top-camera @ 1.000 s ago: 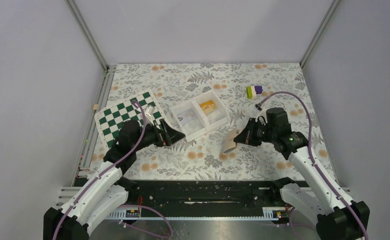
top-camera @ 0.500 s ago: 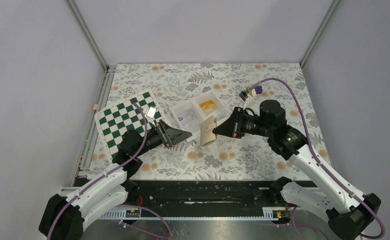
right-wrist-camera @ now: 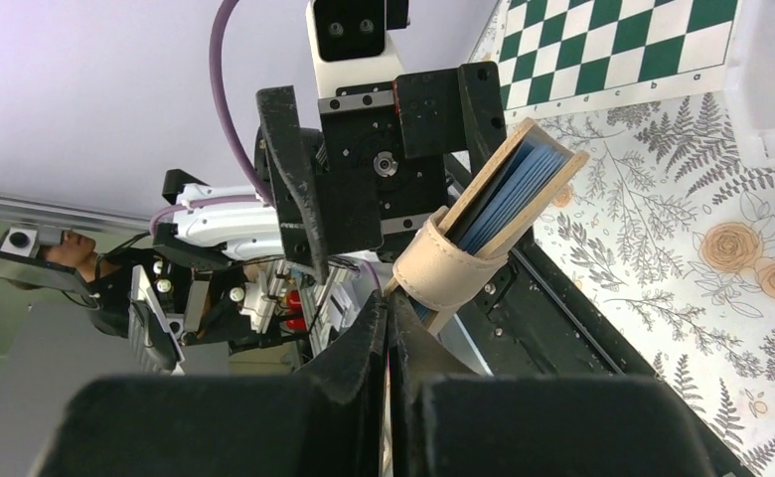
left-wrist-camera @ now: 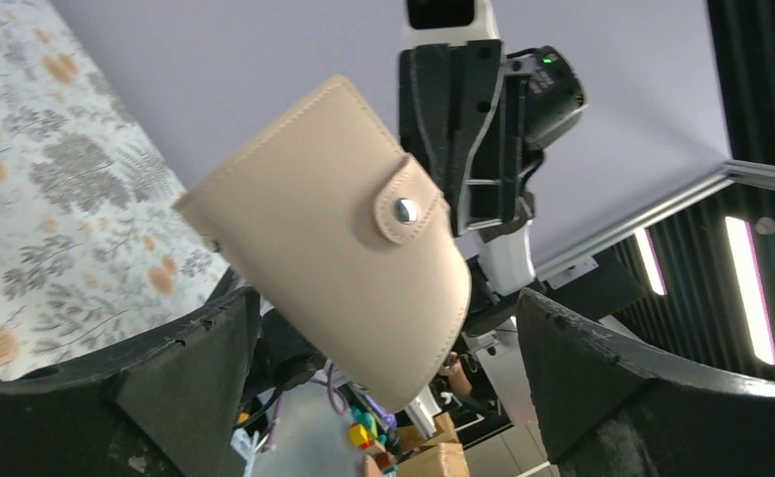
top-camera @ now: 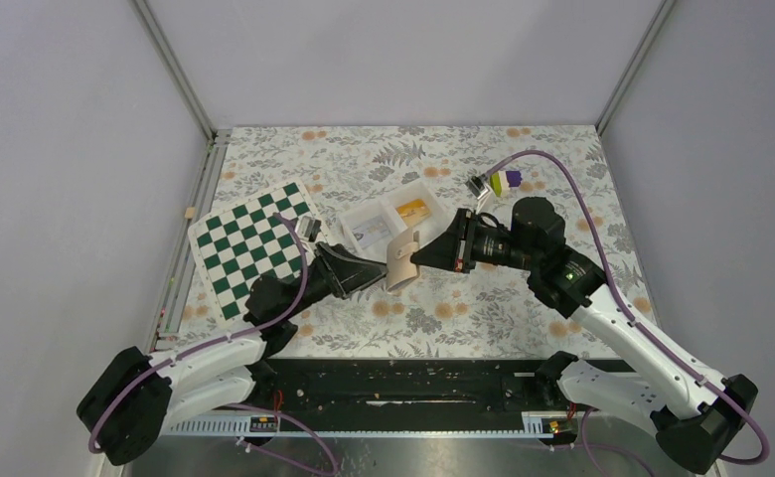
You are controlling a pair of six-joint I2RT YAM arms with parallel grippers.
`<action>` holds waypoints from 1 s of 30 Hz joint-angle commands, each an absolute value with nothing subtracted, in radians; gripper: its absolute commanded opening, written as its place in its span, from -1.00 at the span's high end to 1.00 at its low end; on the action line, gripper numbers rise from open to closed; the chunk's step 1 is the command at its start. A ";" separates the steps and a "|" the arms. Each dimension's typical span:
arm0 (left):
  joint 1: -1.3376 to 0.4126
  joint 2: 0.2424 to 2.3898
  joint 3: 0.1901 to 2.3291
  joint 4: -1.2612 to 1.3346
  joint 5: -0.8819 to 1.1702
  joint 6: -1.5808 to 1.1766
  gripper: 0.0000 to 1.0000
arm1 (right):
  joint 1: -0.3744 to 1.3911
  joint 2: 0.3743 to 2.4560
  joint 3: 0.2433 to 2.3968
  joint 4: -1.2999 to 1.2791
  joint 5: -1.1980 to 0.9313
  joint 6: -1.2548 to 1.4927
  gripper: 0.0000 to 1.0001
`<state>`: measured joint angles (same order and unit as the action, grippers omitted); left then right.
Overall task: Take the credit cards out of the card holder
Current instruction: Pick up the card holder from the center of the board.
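Observation:
The card holder (top-camera: 400, 261) is a tan booklet held in the air, its snap strap fastened (left-wrist-camera: 401, 210). My right gripper (top-camera: 419, 259) is shut on its lower edge beside the strap (right-wrist-camera: 391, 306). Blue leaves (right-wrist-camera: 511, 189) show at the holder's open edge; I cannot tell if they are credit cards. A pale card (top-camera: 371, 235) lies in the white tray. My left gripper (top-camera: 371, 270) faces the holder with its jaws open, and the holder (left-wrist-camera: 334, 238) hangs just ahead of the fingers (left-wrist-camera: 200, 363) without touching them.
The white two-compartment tray (top-camera: 441, 237) stands behind the holder, an orange item (top-camera: 412, 209) in its right compartment. A green-and-white chequered board (top-camera: 249, 248) lies at the left. A purple, white and green block (top-camera: 506, 181) sits at the back right.
My right gripper has carried the holder up and to the left, in front of the left gripper. The left arm has swung right and turned its open jaws toward the holder.

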<state>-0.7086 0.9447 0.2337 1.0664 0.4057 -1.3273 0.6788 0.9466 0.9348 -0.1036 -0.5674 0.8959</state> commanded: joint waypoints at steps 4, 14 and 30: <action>-0.772 0.976 0.257 1.239 0.322 -1.363 -0.98 | 0.692 0.922 0.941 0.048 -0.595 0.954 1.00; -0.815 1.107 0.232 1.423 0.278 -1.458 -0.98 | 0.691 0.914 0.919 0.061 -0.596 0.962 1.00; -0.817 1.046 0.218 1.405 0.252 -1.414 -0.07 | 0.691 0.904 0.834 0.017 -0.612 0.923 1.00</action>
<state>-0.8120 1.0359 0.2020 1.3010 0.2543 -1.4204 0.6819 0.8932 0.8371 -0.0082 -0.5758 0.9466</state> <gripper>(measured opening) 0.621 0.017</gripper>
